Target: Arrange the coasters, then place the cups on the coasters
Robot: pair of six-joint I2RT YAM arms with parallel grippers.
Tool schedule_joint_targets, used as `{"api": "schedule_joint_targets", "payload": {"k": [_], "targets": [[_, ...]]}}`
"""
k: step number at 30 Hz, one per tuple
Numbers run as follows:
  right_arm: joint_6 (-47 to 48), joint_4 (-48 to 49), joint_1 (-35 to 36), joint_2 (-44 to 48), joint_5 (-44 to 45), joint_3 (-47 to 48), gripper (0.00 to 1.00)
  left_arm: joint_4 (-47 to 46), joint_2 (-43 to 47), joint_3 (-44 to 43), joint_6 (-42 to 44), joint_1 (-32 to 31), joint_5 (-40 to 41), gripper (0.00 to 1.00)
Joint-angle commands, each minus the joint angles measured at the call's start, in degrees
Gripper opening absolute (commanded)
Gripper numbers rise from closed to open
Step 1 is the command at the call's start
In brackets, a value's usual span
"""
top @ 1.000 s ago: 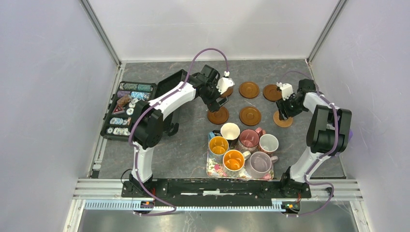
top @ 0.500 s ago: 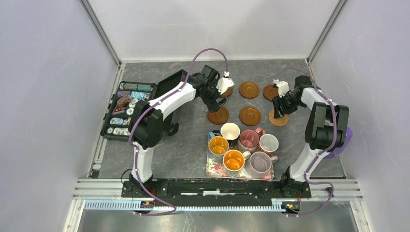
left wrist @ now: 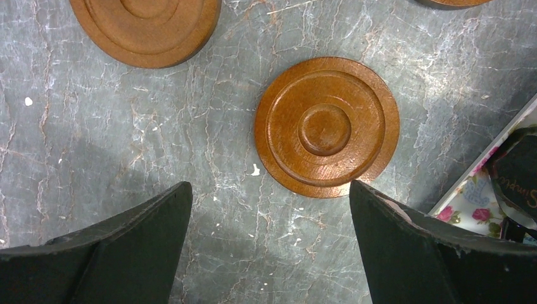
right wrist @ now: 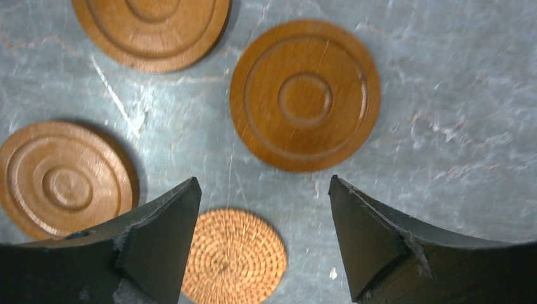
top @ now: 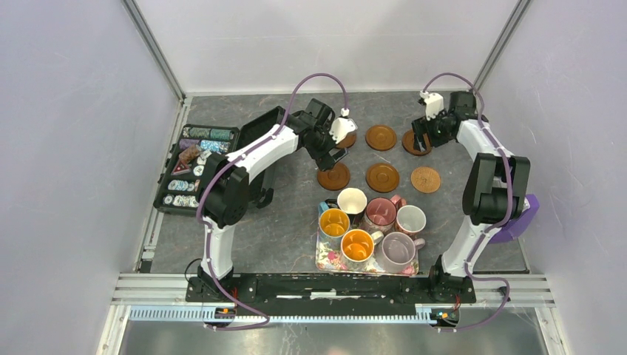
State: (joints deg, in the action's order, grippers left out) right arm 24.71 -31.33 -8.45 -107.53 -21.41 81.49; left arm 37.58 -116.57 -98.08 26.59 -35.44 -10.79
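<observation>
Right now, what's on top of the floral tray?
Six mugs crowd the floral tray, standing upright. They cover most of its surface, so anything lying beneath them cannot be seen.

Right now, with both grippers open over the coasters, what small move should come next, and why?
Probably draw the right gripper up and clear of the coasters. The six coasters, the cork coaster included, already lie in two rows of three, its jaws stand open and empty, and all mugs sit on the tray.
</observation>
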Motion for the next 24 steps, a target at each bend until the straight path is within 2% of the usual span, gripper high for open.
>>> {"api": "schedule_joint_targets", "payload": {"k": [1,12,24], "targets": [[-3.64,9.4,3.16,-1.36,6.17,2.68,0.82,-0.55,1.18,-2.46,-1.45,0.46,-0.08,1.0],[2.64,12.8,8.15,-7.61,12.1,6.96,0.81,0.23,0.53,-3.34,-1.67,1.05,-0.02,1.0],[2.78,14.43,11.68,-12.43,18.43,9.01,0.8,0.91,0.14,-3.78,-1.58,1.51,0.15,1.0]]}}
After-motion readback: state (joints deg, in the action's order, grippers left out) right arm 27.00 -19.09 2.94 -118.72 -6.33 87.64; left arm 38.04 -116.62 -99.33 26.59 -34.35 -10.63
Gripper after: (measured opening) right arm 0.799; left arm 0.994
